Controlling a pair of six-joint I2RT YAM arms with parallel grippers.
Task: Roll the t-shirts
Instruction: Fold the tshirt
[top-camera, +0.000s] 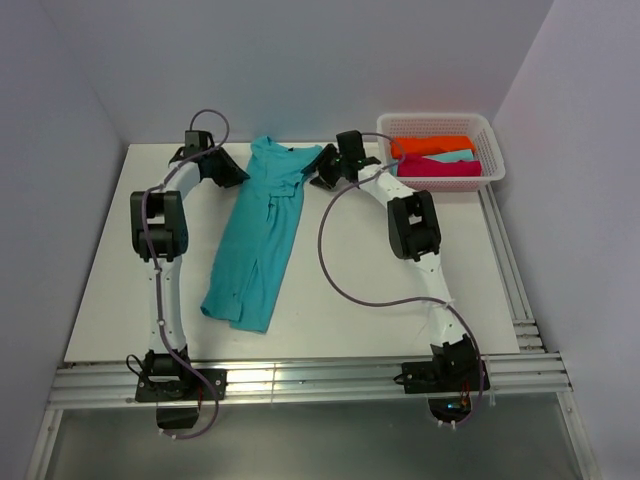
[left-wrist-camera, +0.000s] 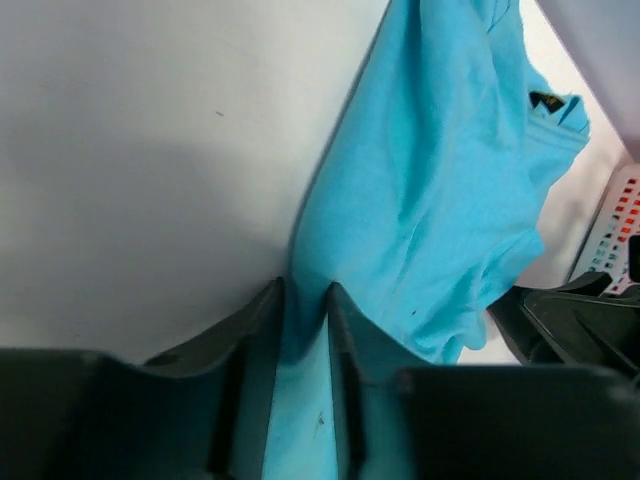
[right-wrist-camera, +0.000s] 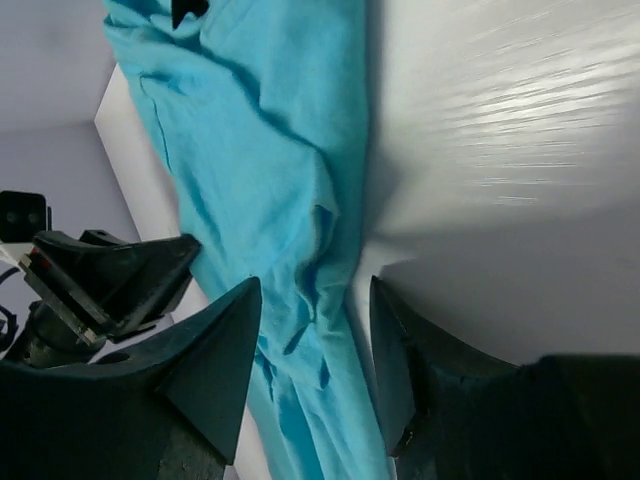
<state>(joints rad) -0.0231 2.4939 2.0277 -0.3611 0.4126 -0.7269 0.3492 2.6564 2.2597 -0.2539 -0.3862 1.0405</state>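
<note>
A turquoise t-shirt lies folded into a long strip on the white table, neck end toward the back wall. My left gripper is at the shirt's upper left edge. In the left wrist view its jaws stand narrow, opening to let go of the turquoise t-shirt's edge. My right gripper is at the upper right edge. In the right wrist view it stands open, straddling the shirt's edge without pinching it. Orange, pale turquoise and magenta t-shirts lie in the basket.
A white lattice basket stands at the back right corner, close to the right arm. Walls enclose the table at the back and on both sides. Metal rails run along the near edge between the arm bases.
</note>
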